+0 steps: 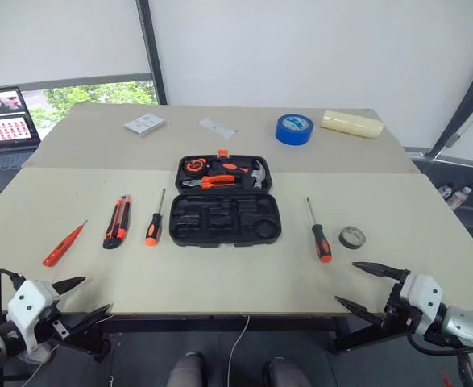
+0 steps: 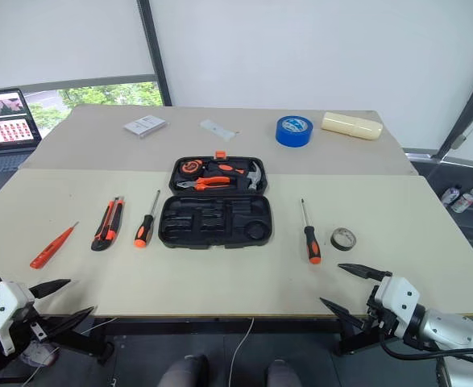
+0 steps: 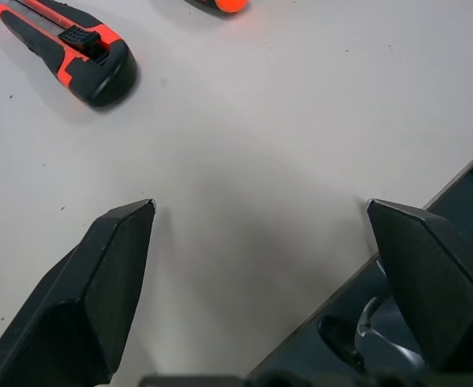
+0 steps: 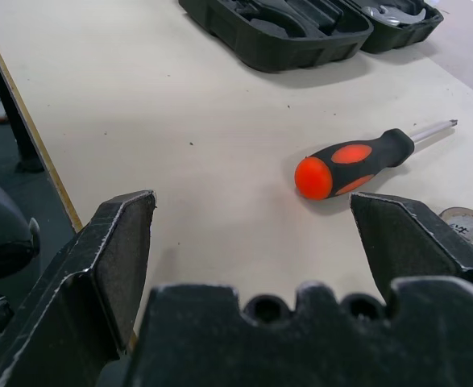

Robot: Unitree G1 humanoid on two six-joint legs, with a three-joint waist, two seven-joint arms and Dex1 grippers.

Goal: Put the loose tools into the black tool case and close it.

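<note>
At the middle of the pale surface [image 1: 220,274] the black tool case [image 1: 228,201] lies open and flat, a moulded clamshell with rounded corners and a small orange latch on its far edge. Its far half holds orange-and-black tools and a steel hammer head, while its near half shows bare shaped slots and one round recess. To its left the loose tools lie in a row, apart from one another: a screwdriver with a black-orange handle [image 1: 154,221] and thin steel shaft just beside the case, then the orange-black utility knife [image 1: 117,222], then the slim all-orange tester screwdriver [image 1: 64,244] farthest out and angled. To the right of the case lies the second black-orange screwdriver [image 1: 317,230], its handle toward me, and beyond it the small grey tape roll [image 1: 352,237], flat on its side. On the far part of the surface sit a large blue tape roll [image 1: 294,128], a cream-coloured roll [image 1: 351,123] and two white cards [image 1: 145,124]; a laptop [image 1: 6,129] stands off to the far left. My left hand [image 1: 85,301] hovers at the near left edge with its fingers spread wide, holding nothing. My right hand [image 1: 362,285] hovers at the near right edge, just short of the grey roll, fingers likewise wide apart and empty.
</note>
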